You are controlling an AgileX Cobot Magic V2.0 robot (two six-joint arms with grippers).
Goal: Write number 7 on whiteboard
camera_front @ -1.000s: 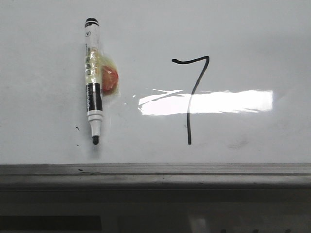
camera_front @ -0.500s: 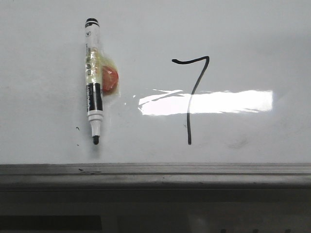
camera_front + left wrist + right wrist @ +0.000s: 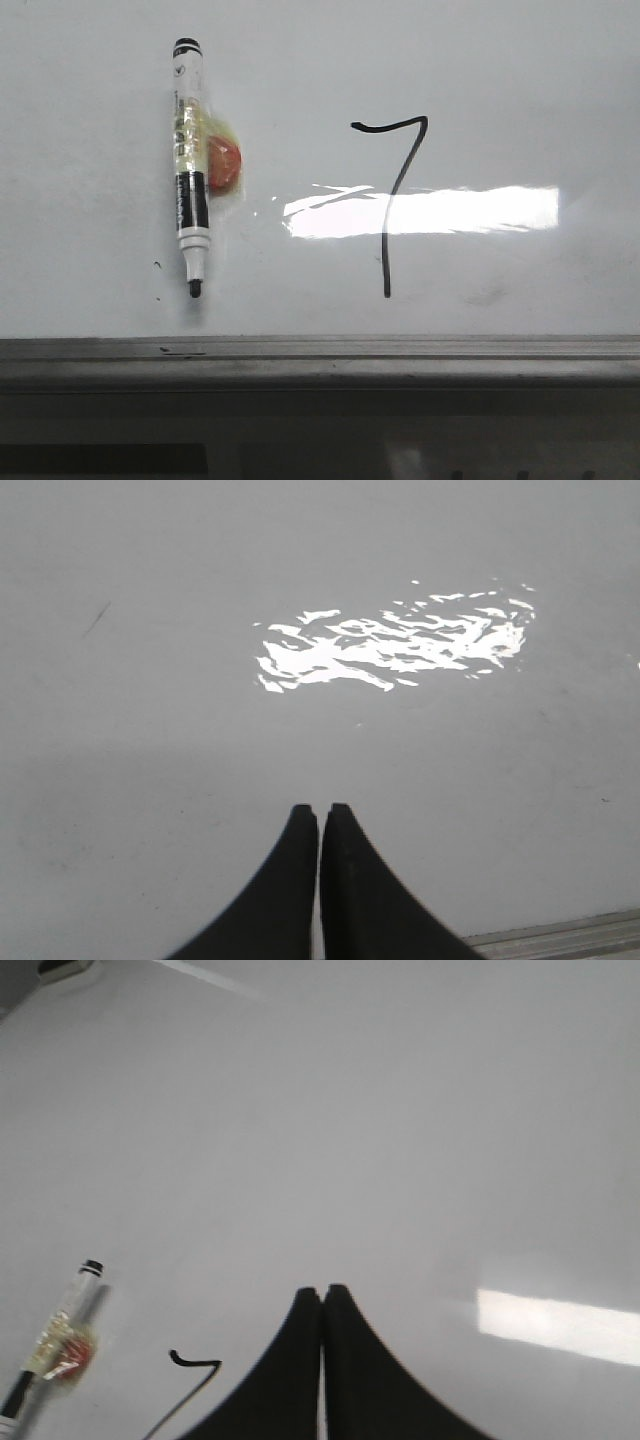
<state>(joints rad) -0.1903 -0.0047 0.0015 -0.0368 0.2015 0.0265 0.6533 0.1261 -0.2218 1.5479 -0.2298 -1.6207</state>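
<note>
A black number 7 (image 3: 392,190) is drawn on the whiteboard (image 3: 500,80), crossing the light glare. It also shows partly in the right wrist view (image 3: 185,1385). A black-and-white marker (image 3: 189,165) lies uncapped on the board left of the 7, with an orange-red blob (image 3: 224,165) taped to its side; it shows in the right wrist view (image 3: 50,1355) too. No gripper is in the front view. My left gripper (image 3: 319,808) is shut and empty above bare board. My right gripper (image 3: 322,1289) is shut and empty, to the right of the 7.
A grey metal edge rail (image 3: 320,360) runs along the board's near edge; a piece of it shows in the left wrist view (image 3: 560,938). Two small dark specks (image 3: 157,266) lie left of the marker tip. A faint smudge (image 3: 485,296) lies right of the 7's stem.
The whole front view has shifted very slightly; the marker and the 7 keep their places on the board.
</note>
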